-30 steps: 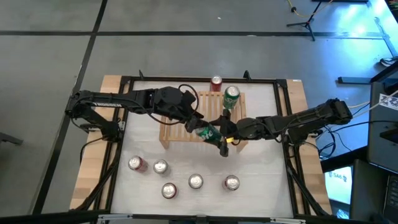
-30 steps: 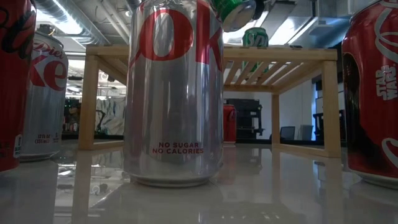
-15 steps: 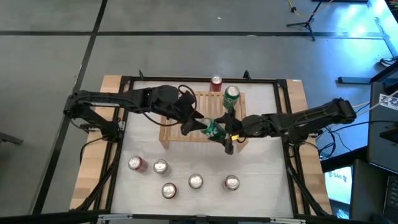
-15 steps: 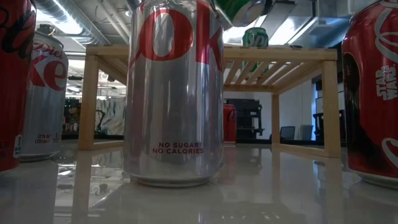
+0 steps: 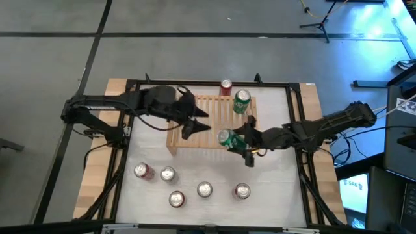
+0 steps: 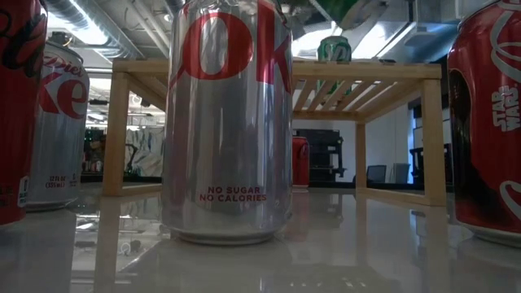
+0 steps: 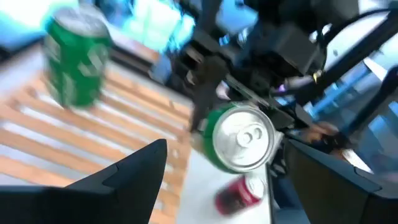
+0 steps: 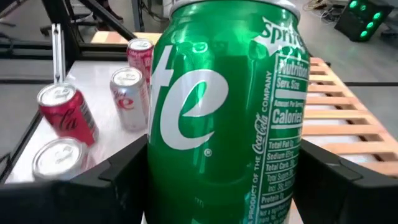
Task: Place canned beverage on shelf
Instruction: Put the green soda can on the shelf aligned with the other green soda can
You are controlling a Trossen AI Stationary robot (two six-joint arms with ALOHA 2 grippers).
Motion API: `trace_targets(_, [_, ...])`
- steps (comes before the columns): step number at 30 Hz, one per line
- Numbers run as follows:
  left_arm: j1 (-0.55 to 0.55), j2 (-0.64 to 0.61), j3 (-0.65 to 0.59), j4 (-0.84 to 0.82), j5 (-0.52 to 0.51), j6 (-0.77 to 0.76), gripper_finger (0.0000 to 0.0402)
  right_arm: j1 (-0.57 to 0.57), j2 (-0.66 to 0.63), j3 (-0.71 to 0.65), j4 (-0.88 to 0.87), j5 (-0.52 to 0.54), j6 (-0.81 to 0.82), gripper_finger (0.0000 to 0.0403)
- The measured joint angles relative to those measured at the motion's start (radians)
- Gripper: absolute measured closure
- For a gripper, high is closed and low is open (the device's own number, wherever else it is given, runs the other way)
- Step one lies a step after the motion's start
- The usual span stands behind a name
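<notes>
Green Sprite can (image 5: 226, 138) sits clamped in your right gripper (image 5: 235, 140), just off the shelf (image 5: 195, 130) front edge. One green can (image 5: 242, 99) already stands on the slats. Your left gripper (image 5: 194, 123) hangs open over the shelf. Six cans (image 5: 204, 189) wait on the table.

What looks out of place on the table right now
One red can stands on the table just behind the shelf, not on it, unlike the green can on its slats. A second green can is held in the right tool. Nothing looks spilled or dented.
</notes>
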Motion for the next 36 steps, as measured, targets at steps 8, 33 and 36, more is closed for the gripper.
trace_targets(8, [-0.001, -0.106, 0.000, -0.130, -0.219, 0.041, 0.0088, 0.075, -0.144, 0.000, -0.100, 0.131, 0.025, 0.0107])
trace_targets(33, [-0.001, -0.135, -0.285, 0.116, -0.313, 0.114, 0.0088, -0.017, -0.390, -0.741, 0.991, -0.022, -0.256, 0.0100])
trace_targets(36, [-0.001, -0.135, -0.290, 0.125, -0.313, 0.114, 0.0088, -0.065, -0.389, -0.748, 1.008, -0.121, -0.270, 0.0100])
